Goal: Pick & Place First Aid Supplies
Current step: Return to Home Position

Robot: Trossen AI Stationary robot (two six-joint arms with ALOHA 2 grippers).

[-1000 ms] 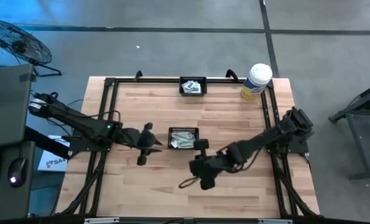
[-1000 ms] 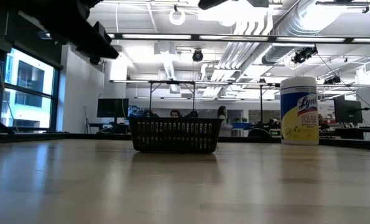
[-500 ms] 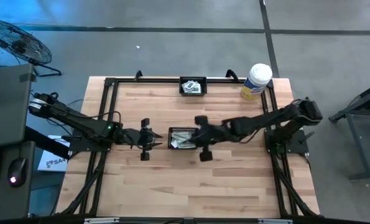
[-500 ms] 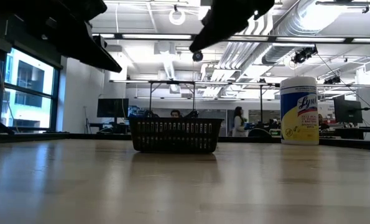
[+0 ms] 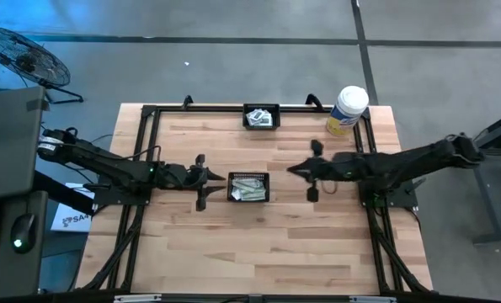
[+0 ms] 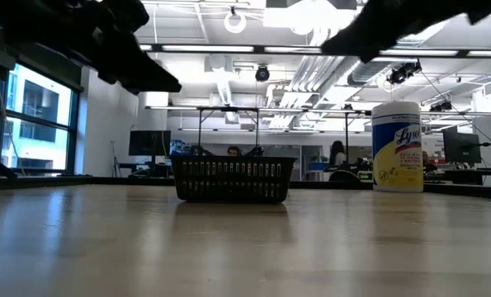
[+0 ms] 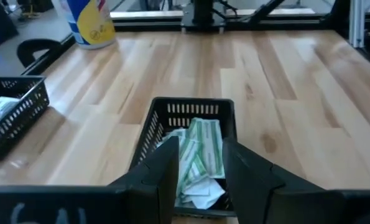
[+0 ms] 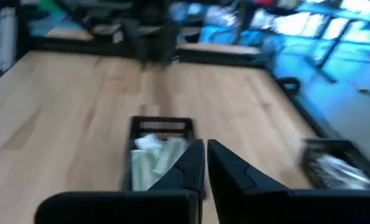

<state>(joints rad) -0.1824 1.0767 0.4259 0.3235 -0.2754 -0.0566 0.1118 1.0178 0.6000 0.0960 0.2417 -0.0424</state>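
A: Now, how are the claws set?

B: On the left gripper (image 5: 219, 178) a modest gap is kept between the dark fingers (image 7: 169, 174), and nothing is held. The right gripper (image 5: 292, 171) is pressed almost together, only a slit being seen, with nothing pinched. Both are hung above the table (image 5: 233, 244): the left just beside the left wall of the middle basket (image 5: 248, 174), the right near its right wall but apart, tips turned toward it.

A: And where are the supplies found?

B: Green-and-white strips (image 5: 248, 190) are heaped inside that black, lattice-walled basket; white square packets (image 5: 260, 116) are lodged in the far basket (image 5: 261, 127) at the rear edge. A white-and-yellow canister (image 5: 348, 109) is stood near the far right corner. Open room is given by the pale planked wood toward the near edge, well apart from both arms.
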